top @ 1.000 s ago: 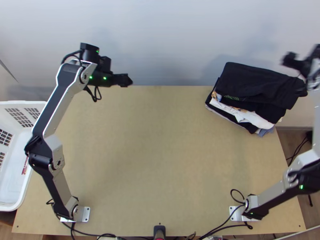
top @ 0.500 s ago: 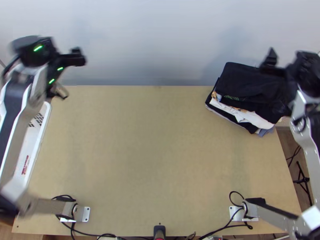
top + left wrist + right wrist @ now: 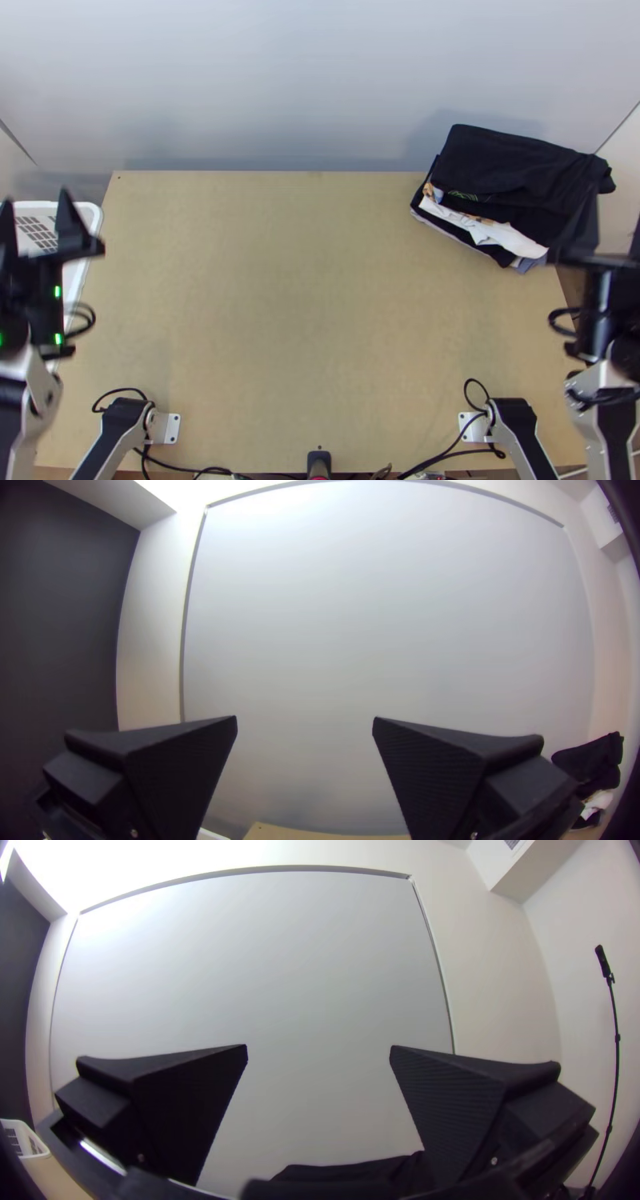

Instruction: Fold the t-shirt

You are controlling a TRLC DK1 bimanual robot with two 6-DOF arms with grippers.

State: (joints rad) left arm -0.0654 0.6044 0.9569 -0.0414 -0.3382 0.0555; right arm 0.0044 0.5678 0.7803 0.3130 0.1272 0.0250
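Observation:
At the far left, my left gripper (image 3: 35, 202) is raised over the basket's side, its fingers wide apart and nothing between them; in its wrist view the left gripper (image 3: 305, 720) faces the wall. My right gripper (image 3: 614, 205) is near the right edge beside the clothes stack, and in its wrist view the right gripper (image 3: 319, 1048) is open too, with nothing held. A black folded garment (image 3: 512, 168) lies on top of the stack at the table's back right corner. The same black cloth (image 3: 347, 1171) appears low between the fingers in the right wrist view, not gripped.
Under the black garment are several folded clothes, a white one (image 3: 500, 234) among them. A white basket (image 3: 94, 232) stands off the table's left edge. The wooden table (image 3: 320, 304) stretches between the arms. A thin black stand (image 3: 616, 1060) is in the right wrist view.
Both arms have drawn back toward their bases. The left gripper has swung left and come down the picture to the basket; the right one has turned and now points up the picture.

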